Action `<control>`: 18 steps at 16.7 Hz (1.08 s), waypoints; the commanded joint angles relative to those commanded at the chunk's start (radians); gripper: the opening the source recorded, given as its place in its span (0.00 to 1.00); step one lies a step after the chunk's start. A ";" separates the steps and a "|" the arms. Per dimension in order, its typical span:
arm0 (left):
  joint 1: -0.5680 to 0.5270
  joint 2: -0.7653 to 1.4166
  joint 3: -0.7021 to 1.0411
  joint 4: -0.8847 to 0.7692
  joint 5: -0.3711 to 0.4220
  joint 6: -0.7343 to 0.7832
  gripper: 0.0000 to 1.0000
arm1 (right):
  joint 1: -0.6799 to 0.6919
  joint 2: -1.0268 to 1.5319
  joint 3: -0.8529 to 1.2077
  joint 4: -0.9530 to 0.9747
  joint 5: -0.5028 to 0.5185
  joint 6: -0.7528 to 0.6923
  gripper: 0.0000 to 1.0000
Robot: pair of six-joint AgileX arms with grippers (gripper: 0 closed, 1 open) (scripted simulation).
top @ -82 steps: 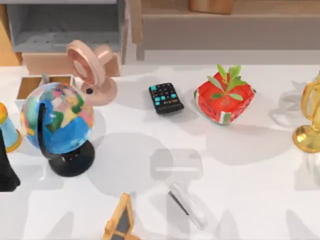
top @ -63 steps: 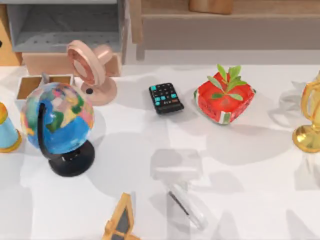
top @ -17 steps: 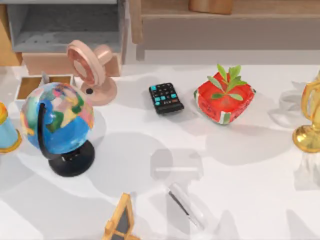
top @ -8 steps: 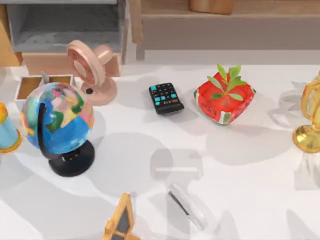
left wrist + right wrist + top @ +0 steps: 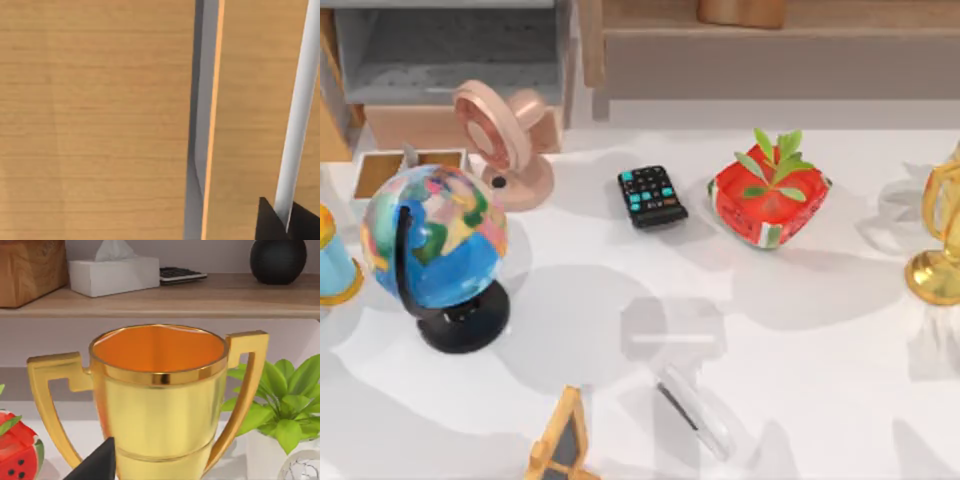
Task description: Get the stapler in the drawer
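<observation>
White counter, cluttered. Stapler [image 5: 693, 410]: slim, glossy white, thin dark strip along one side; lies flat well right of and nearer than the globe [image 5: 435, 250], long axis diagonal. Drawer [image 5: 405, 168]: at the far left edge, tan wood front with a bar handle. End effector state, both arms: cannot tell, so nearer arm undetermined.
</observation>
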 joint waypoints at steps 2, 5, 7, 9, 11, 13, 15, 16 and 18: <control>0.013 -0.019 -0.043 0.024 0.010 0.001 0.00 | 0.000 0.000 0.000 0.000 0.000 0.000 1.00; 0.016 -0.023 -0.052 0.028 0.012 0.001 0.00 | 0.000 0.000 0.000 0.000 0.000 0.000 1.00; 0.012 -0.018 -0.051 0.026 0.011 0.001 0.00 | 0.000 0.000 0.000 0.000 0.000 0.000 1.00; 0.024 -0.033 -0.083 0.043 0.022 0.001 0.00 | 0.000 0.000 0.000 0.000 0.000 0.000 1.00; 0.045 -0.057 -0.139 0.073 0.043 0.002 0.00 | 0.000 0.000 0.000 0.000 0.000 0.000 1.00; 0.070 -0.085 -0.205 0.109 0.067 0.003 0.00 | 0.000 0.000 0.000 0.000 0.000 0.000 1.00; 0.092 -0.109 -0.261 0.141 0.089 0.005 0.00 | 0.000 0.000 0.000 0.000 0.000 0.000 1.00; 0.100 -0.117 -0.280 0.152 0.096 0.005 0.00 | 0.000 0.000 0.000 0.000 0.000 0.000 1.00; 0.105 -0.122 -0.292 0.159 0.102 0.006 0.00 | 0.000 0.000 0.000 0.000 0.000 0.000 1.00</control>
